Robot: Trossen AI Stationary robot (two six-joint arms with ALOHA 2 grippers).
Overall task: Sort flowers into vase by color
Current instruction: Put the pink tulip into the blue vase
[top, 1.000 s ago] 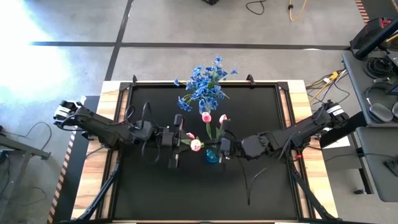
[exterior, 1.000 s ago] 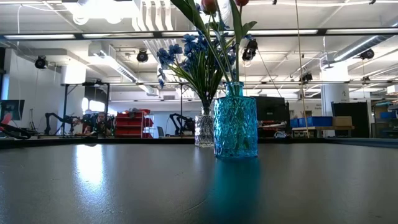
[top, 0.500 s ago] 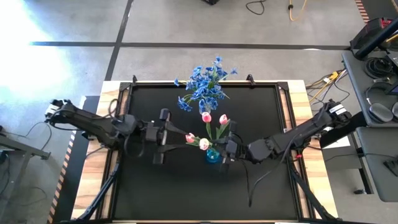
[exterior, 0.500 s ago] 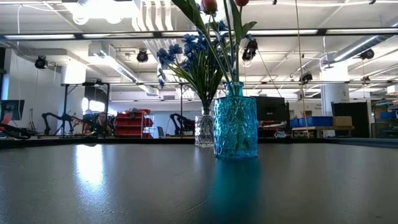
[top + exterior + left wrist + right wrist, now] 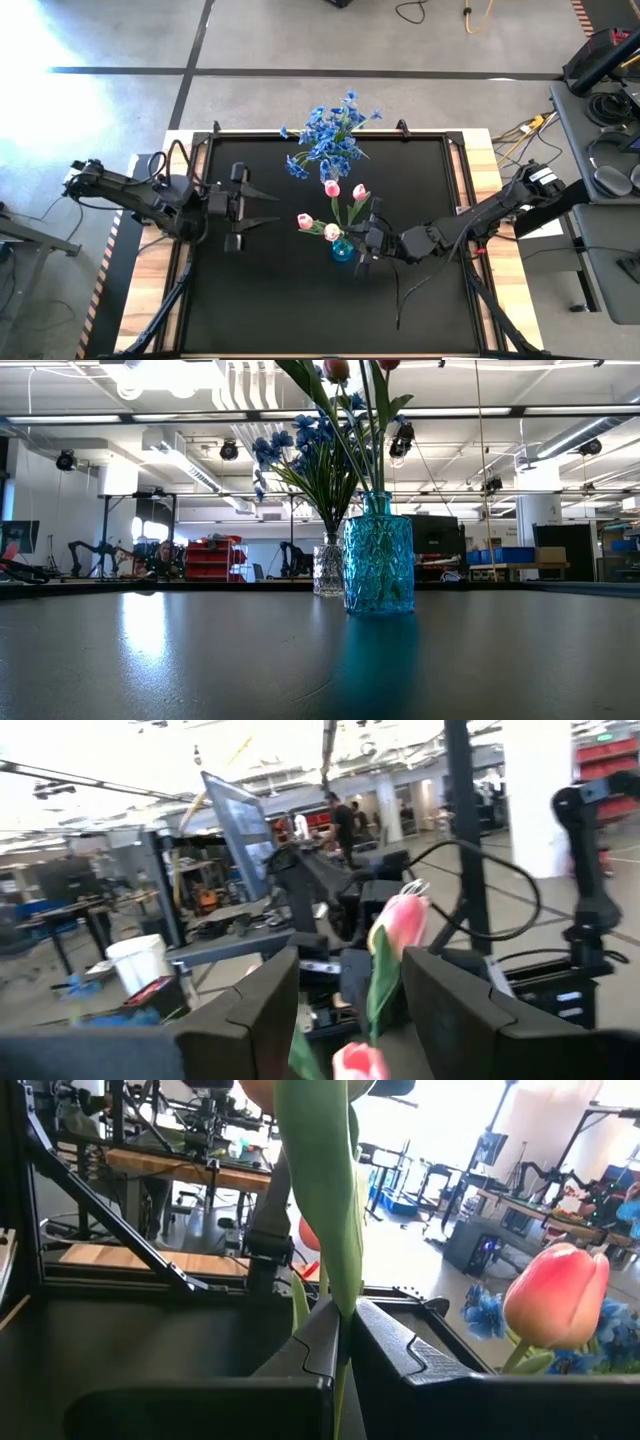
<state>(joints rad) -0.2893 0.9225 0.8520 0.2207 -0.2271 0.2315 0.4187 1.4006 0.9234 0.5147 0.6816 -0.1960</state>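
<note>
Four tulips [image 5: 331, 232] stand in the blue vase [image 5: 379, 558], right gripper [image 5: 366, 250] pinching one stem.

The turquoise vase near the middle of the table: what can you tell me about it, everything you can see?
The turquoise vase looks like clear blue-green glass with a cut, faceted pattern, a wide body and a short narrow neck. It stands upright on the black table, in front of a smaller clear vase holding blue flowers. Green stems of pink tulips rise from its neck. The right tool sits beside it, shut on a tulip stem.
</note>
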